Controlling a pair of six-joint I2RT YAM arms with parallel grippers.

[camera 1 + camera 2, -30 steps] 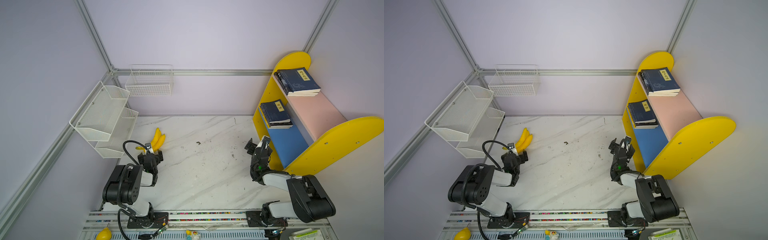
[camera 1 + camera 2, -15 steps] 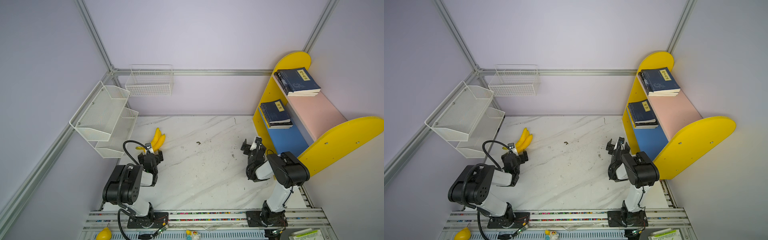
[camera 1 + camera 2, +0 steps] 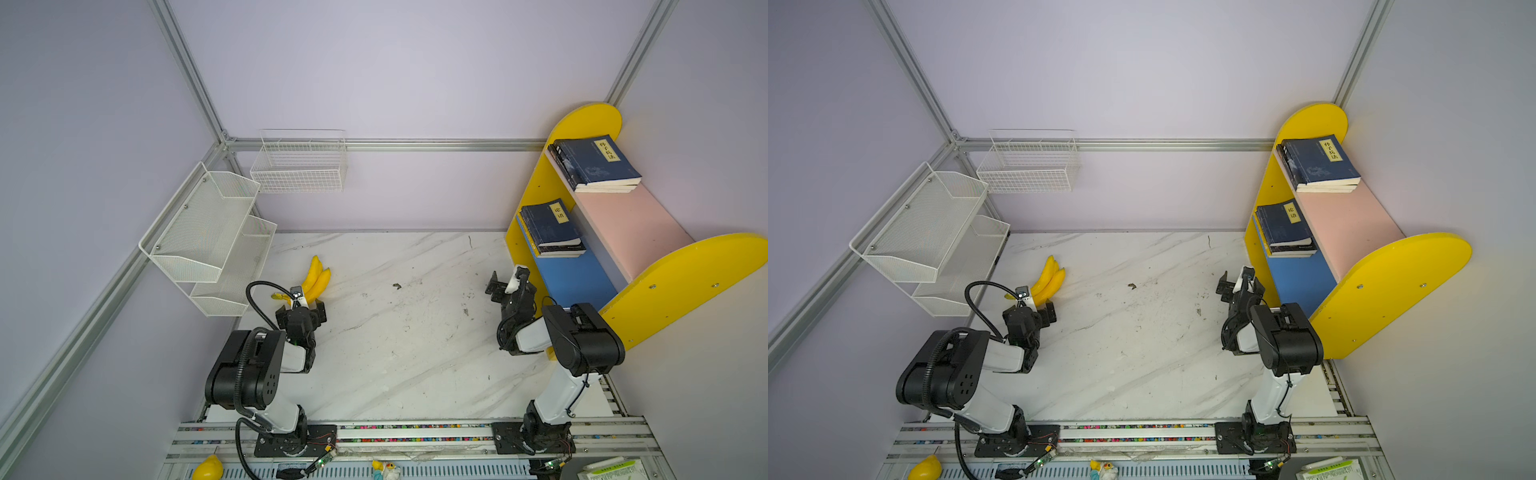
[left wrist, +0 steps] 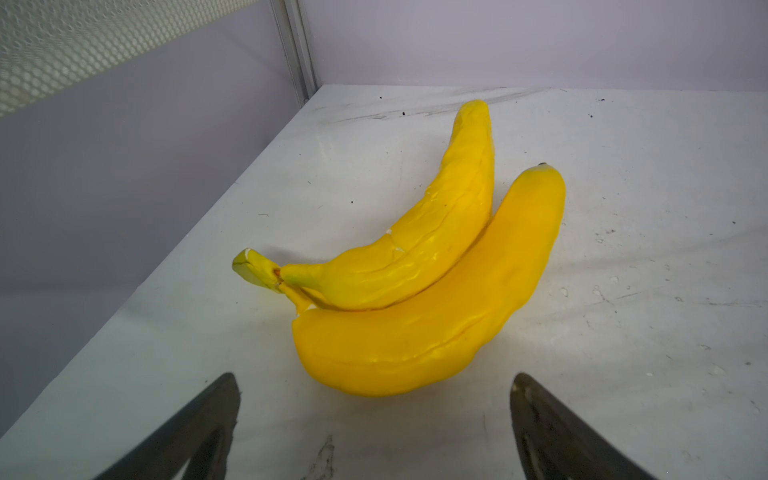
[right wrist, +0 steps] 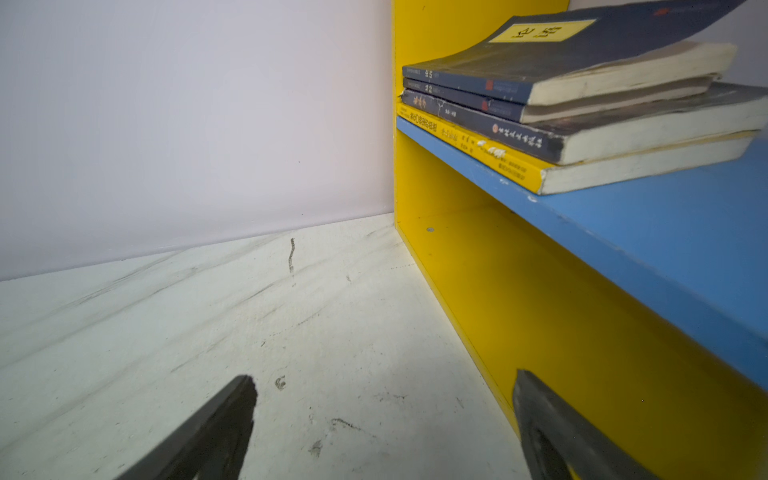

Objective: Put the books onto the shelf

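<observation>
The books (image 3: 1318, 160) lie flat on the shelf (image 3: 681, 282) in two stacks: the upper stack (image 3: 594, 164) at the pink board's (image 3: 631, 224) far end, the lower stack (image 3: 548, 226) at the blue board's (image 3: 575, 280) far end. They look like light, limp paperbacks with curling covers, best pinched near the spine. Both arms wait with jaws apart and empty, the right gripper (image 3: 505, 282) beside the shelf at the table's (image 3: 395, 353) right edge, the left gripper (image 4: 374, 415) facing the bananas (image 3: 316, 276) near its left edge.

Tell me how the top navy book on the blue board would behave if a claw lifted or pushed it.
Probably floppy: the navy book is a thin paperback and its cover curls upward. Pushed, it would likely slide across the book below, since it lies loose on top. Being thin, it is likely light.
</observation>
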